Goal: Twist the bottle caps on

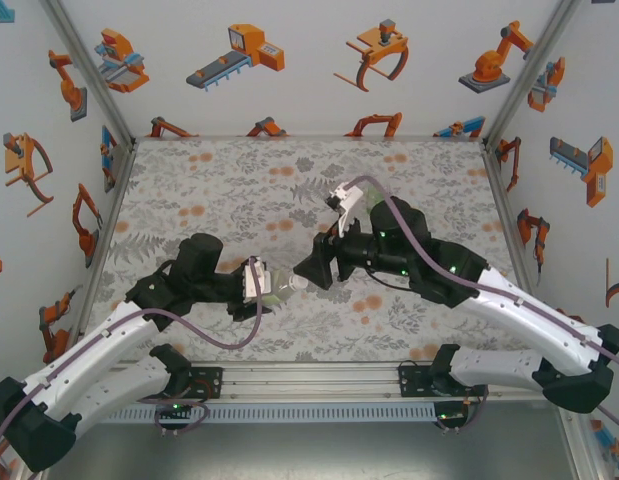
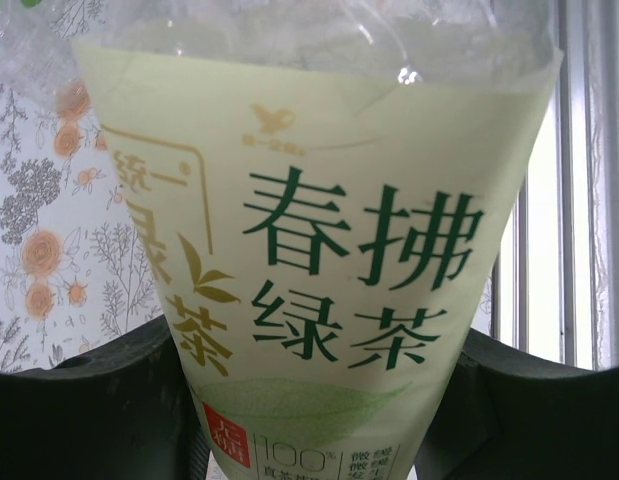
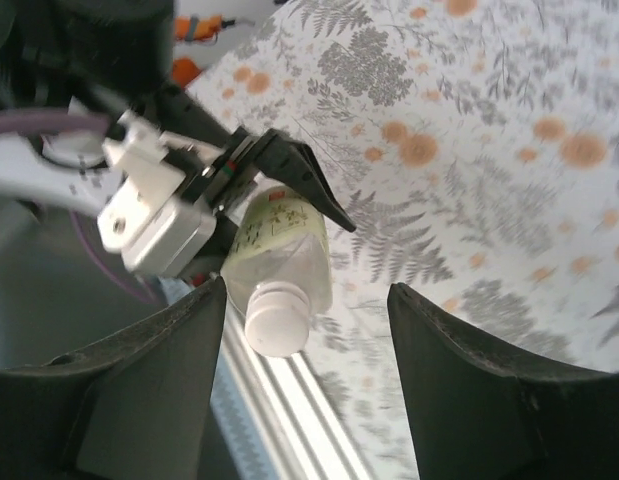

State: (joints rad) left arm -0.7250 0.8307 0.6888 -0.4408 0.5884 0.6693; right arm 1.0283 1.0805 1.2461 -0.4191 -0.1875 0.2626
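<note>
**Cap end of the bottle, only the left gripper in place.** The left gripper (image 1: 269, 290) is clamped on the labelled body of the bottle (image 2: 319, 300), with the neck pointing toward the right gripper (image 3: 307, 290). The white cap (image 3: 277, 320) sits on that neck. The right gripper's jaws stand apart, still short of the cap end. One finger (image 3: 179, 370) is nearer the cap and the other is well clear of it. You cannot judge from here whether the threads are fully seated.

Risks:
- If you come in sideways, the near finger could knock the cap or lever the bottle within the left grip.
- A cap started crooked may work loose.
- The thin-walled body may slip or buckle under the clamp.
</note>
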